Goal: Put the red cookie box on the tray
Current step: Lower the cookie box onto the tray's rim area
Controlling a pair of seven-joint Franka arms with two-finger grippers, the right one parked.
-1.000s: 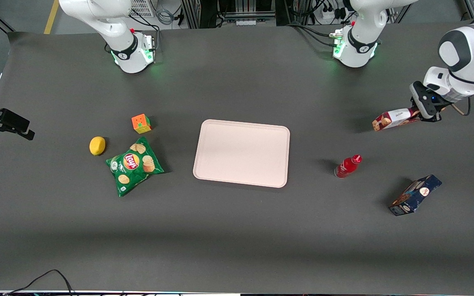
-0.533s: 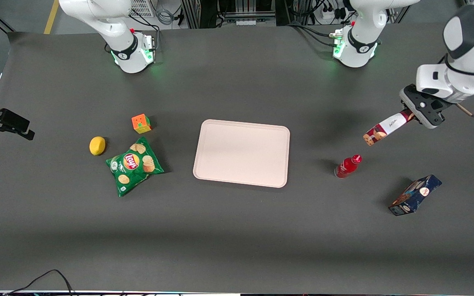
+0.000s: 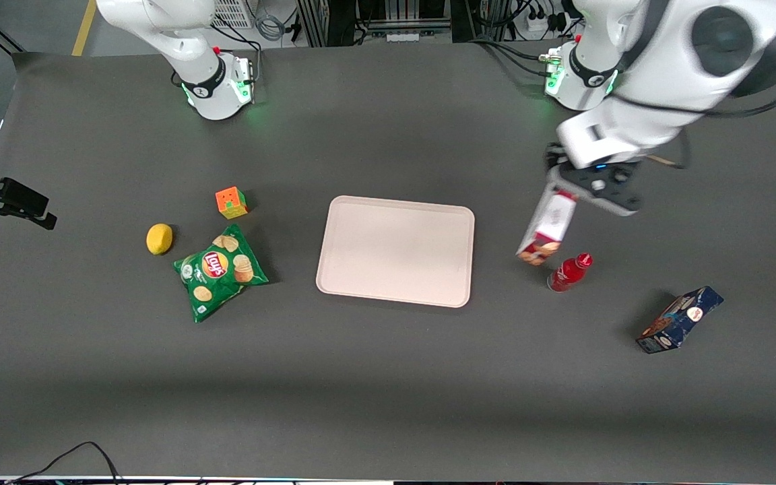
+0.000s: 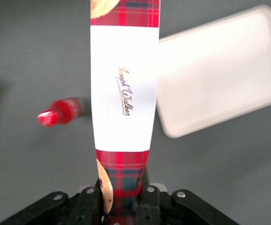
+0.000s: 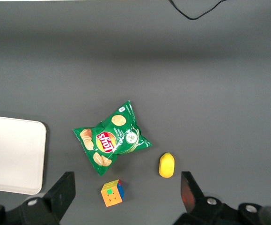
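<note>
We see end effector (image 3: 565, 190) raised above worktop (image 3: 388, 377), between tray (image 3: 396, 250) and working arm's end. Fingers (image 4: 149, 199) clamped on one short end of red cookie box (image 3: 545, 228); we read box as carried in air, hanging from end effector, free end tilted down toward front camera. Box just beside tray's edge, not over it. Small red bottle (image 3: 569, 271) stands on worktop just beside box's lower end. Dark blue cookie box (image 3: 679, 319) nearer front camera, well apart.
</note>
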